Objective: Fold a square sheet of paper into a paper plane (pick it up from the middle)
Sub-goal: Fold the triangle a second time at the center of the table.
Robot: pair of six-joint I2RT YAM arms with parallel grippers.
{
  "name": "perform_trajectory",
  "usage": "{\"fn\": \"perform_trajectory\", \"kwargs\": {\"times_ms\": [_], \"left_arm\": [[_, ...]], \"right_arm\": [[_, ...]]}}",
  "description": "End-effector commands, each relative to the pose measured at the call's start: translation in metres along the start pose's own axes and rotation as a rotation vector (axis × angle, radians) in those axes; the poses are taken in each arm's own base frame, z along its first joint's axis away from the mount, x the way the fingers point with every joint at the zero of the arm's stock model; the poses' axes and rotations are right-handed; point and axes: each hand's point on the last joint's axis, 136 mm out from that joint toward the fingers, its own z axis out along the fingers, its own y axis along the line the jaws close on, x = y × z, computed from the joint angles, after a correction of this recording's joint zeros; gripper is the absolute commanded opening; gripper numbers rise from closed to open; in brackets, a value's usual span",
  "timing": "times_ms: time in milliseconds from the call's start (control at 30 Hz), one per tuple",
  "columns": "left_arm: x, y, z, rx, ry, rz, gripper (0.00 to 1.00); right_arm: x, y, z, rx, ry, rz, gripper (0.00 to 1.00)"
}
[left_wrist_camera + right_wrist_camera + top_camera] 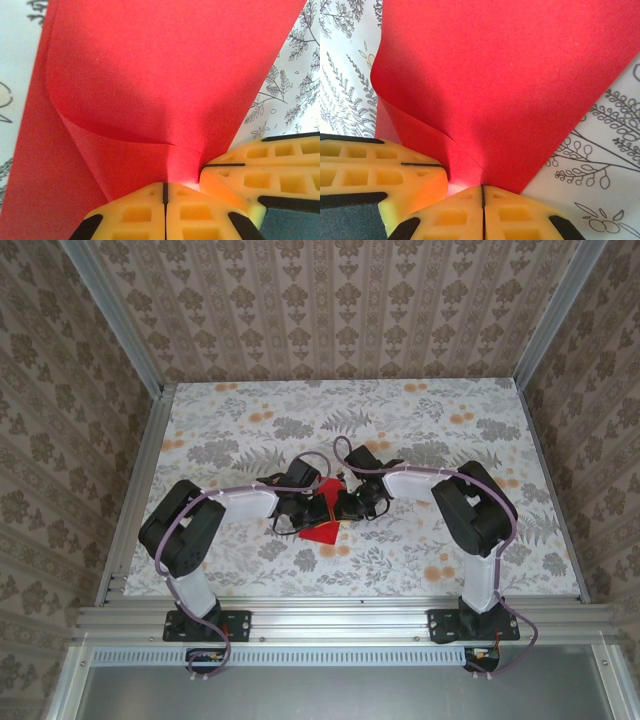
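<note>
Arms: We see our two arms reach in to the middle of the table [430, 430], where their tips meet.
Left gripper: Our left gripper [165, 196] has its two yellow fingers pressed tight together. They pinch the sheet of paper [150, 90].
Right gripper: Our right gripper [482, 197] has its yellow fingers pressed tight together too. They pinch the same sheet.
Side by side: The two grippers sit just beside each other. Their tips come together at one spot on the paper.
Paper: It is bright red and plain. It spreads out from the fingers like a fan. One side curls over in a soft round bend, and a crease runs from that bend to the pinched spot.
Where the paper is: In the middle of the table, between the two grippers. From above, a red corner points toward the bases of our arms.
Table top: White, with grey leaves and orange flowers.
Not sure: We cannot tell if the paper lies on the table or is lifted off it.
</note>
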Motion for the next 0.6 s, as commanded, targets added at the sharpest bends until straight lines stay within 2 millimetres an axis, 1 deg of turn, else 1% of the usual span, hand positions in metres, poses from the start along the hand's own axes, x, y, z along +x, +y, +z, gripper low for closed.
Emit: {"fn": "perform_trajectory", "kwargs": {"times_ms": [0,167,300,400,567], "left_arm": [[0.004,0.014,0.003,-0.060,0.019,-0.018,0.09],[-0.008,0.009,-0.006,-0.014,-0.016,-0.002,0.13],[-0.009,0.010,-0.006,0.045,-0.016,-0.018,0.14],[-0.008,0.015,-0.004,0.068,-0.013,-0.040,0.15],[-0.002,0.029,0.002,0.052,-0.004,-0.076,0.11]], "right_arm": [[0.024,-0.044,0.018,0.168,0.083,0.054,0.08],[0.034,-0.061,0.020,0.237,0.124,0.051,0.08],[0.039,-0.070,0.023,0.271,0.150,0.053,0.08],[0.042,-0.075,0.024,0.296,0.161,0.052,0.08],[0.040,-0.079,0.024,0.316,0.157,0.042,0.07]]}}
